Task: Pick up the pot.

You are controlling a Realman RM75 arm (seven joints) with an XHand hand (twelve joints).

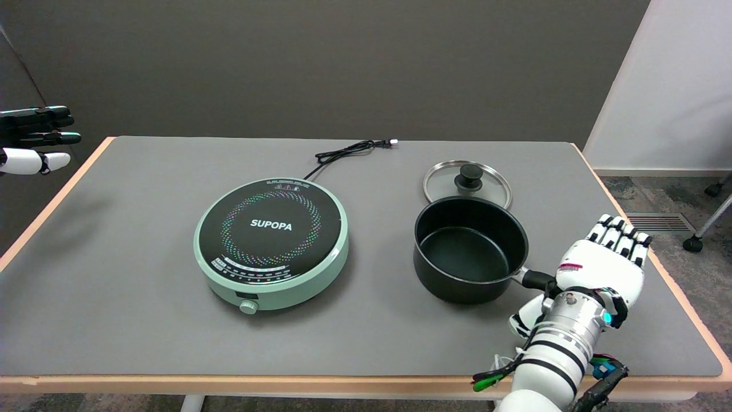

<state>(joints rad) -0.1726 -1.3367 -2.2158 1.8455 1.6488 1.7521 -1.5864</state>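
Where the grey table mat (pixel 143 286) fills the centre of the frame, the following items stand.

Pot (pixel 469 249): black, lidless, upright on the mat right of centre; interior dark and bare. Its black handle (pixel 536 279) projects toward the lower right and runs in beneath the right hand.

Right hand (pixel 600 266): white and black, at the lower right, back of the hand toward the camera, lying over the outer end of the handle. Fingers (pixel 620 234) extend toward the upper right, side by side and fairly straight, beyond the handle rather than wrapped round it; thumb (pixel 526 321) sits below the handle. Whether the palm touches the handle cannot be told.

Glass lid (pixel 467 184): black knob, flat on the mat directly behind the pot, its near edge hidden by the pot's rim.

Induction cooker (pixel 271 243): round, mint green with black top marked SUPOPA, left of centre, well apart from the pot. Black cord (pixel 349 151) trails toward the upper centre.
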